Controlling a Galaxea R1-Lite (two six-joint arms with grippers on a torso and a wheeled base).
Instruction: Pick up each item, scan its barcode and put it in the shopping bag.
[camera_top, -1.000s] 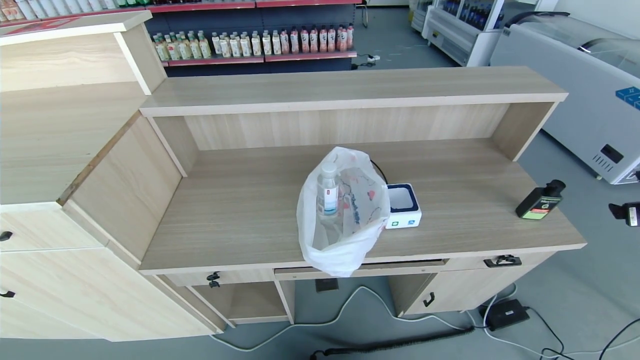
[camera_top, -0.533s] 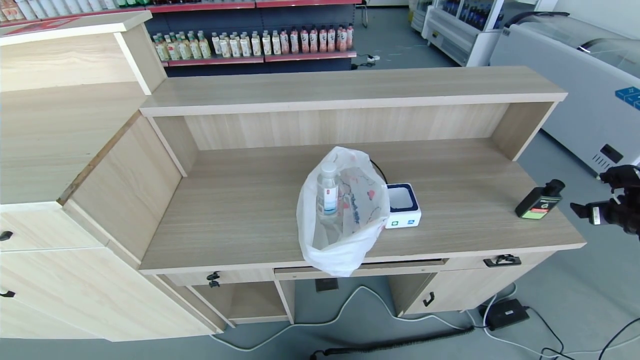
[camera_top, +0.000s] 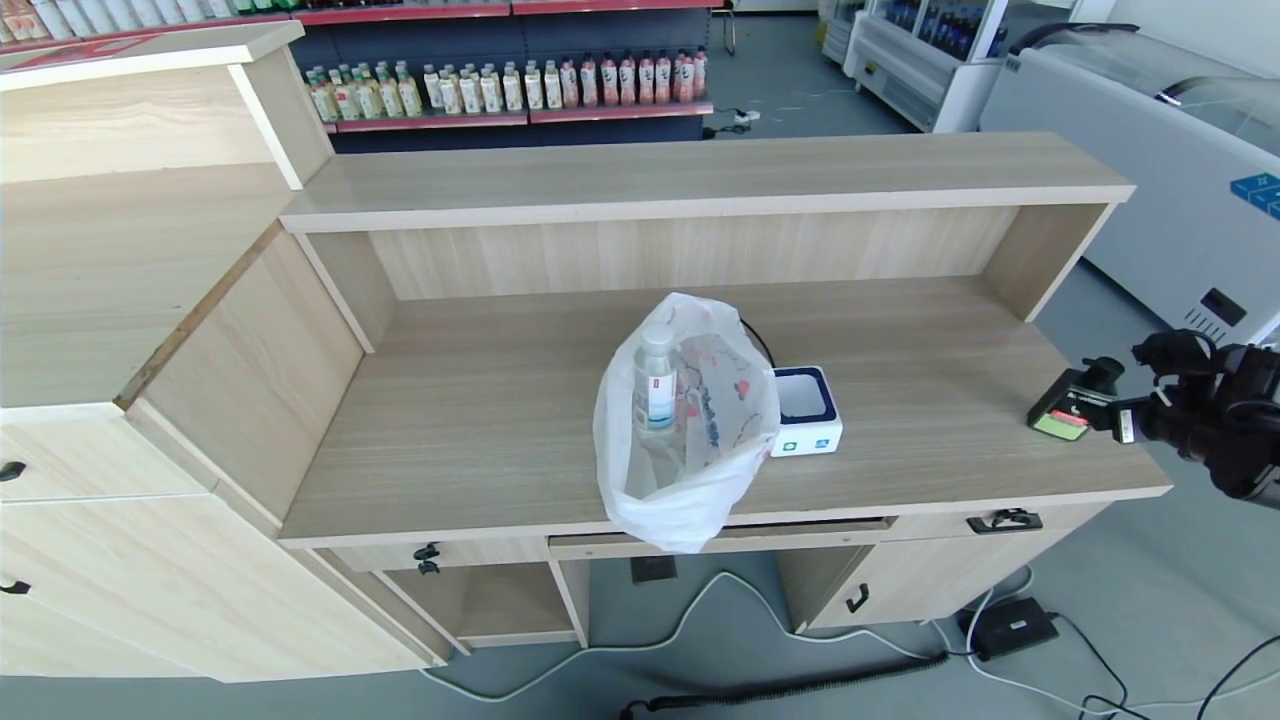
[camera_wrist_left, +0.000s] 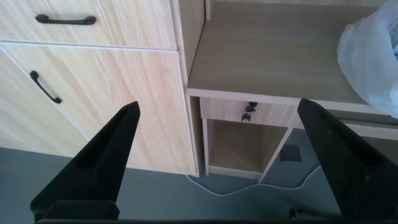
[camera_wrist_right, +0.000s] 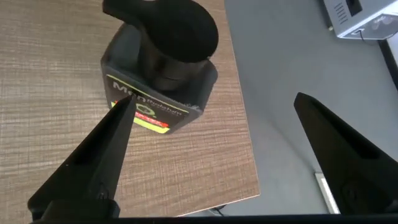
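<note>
The step in hand looked to be the grasp of the dark bottle (camera_top: 1072, 408), which seemed to stand upright at the far right of the surface (camera_top: 480, 420), close to its edge. The right gripper (camera_wrist_right: 214, 99) hung just beside it, fingers (camera_wrist_right: 93, 168) spread wide with nothing between them. One finger crossed in front of the label side, whether touching could not be told, and the other reached out over the floor, so the bottle sat off centre. A good grasp would likely have needed a shift toward the bottle until its body lay midway, then a gentle close on the flat body under the broad cap. That close should neither nudge it over the edge nor cover the code meant for the scanner (camera_top: 806, 410). Counted from the left, there was one left gripper (camera_wrist_left: 217, 106), out of the head view and facing the cabinets, fingers spread and empty. There was one bag (camera_top: 690, 480), open, at mid frame by the front edge, with one clear bottle (camera_top: 655, 385) upright inside it. Just right of the bag was one scanner, then one dark bottle and one right gripper.
</note>
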